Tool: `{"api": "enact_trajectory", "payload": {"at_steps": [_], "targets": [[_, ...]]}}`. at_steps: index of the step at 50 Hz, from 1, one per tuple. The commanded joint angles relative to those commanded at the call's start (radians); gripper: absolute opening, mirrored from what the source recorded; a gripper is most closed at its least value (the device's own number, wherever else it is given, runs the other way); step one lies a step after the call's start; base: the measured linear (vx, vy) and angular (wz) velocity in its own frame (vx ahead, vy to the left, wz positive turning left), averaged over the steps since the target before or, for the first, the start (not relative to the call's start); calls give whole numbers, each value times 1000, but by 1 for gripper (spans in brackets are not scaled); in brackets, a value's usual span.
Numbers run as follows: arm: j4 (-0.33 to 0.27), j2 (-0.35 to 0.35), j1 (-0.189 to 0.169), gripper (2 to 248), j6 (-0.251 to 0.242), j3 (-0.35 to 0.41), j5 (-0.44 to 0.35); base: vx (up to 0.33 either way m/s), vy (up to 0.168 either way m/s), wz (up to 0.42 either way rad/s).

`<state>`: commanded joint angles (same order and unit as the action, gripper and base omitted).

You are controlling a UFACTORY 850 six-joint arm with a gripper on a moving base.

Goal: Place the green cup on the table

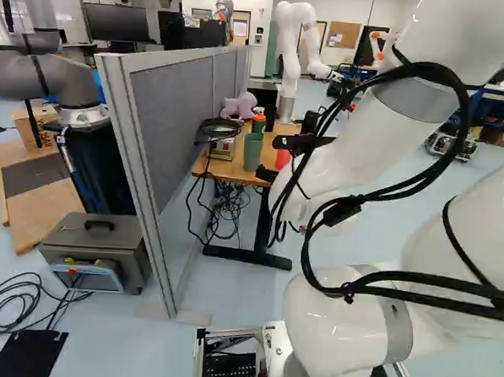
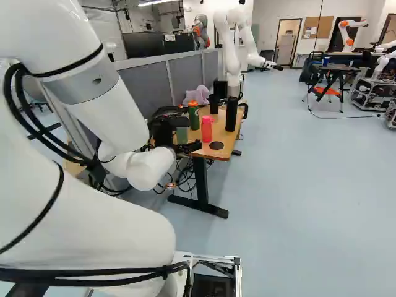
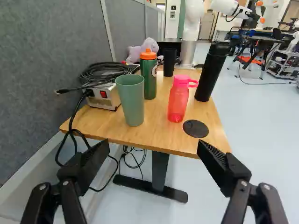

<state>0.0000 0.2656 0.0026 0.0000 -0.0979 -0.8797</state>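
My gripper reaches toward the table from its near side in the left base view. Seen from the wrist, the gripper is open, its two black fingers wide apart with nothing between them. The green cup stands upright on the wooden table, ahead of the fingers and near the table's front edge; no finger touches it. In the left base view the green cup shows just beyond the gripper.
Beside the cup are a pink bottle, a green bottle with orange lid and a power box with coiled cable. Farther over stand a black bottle and a black cup. A grey partition flanks the table; another robot stands behind.
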Motion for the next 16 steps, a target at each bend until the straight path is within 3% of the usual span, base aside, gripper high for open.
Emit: {"api": "enact_trajectory", "payload": {"at_steps": [16], "targets": [[0,14,-3,247,0,11,7,0,0,0]]}}
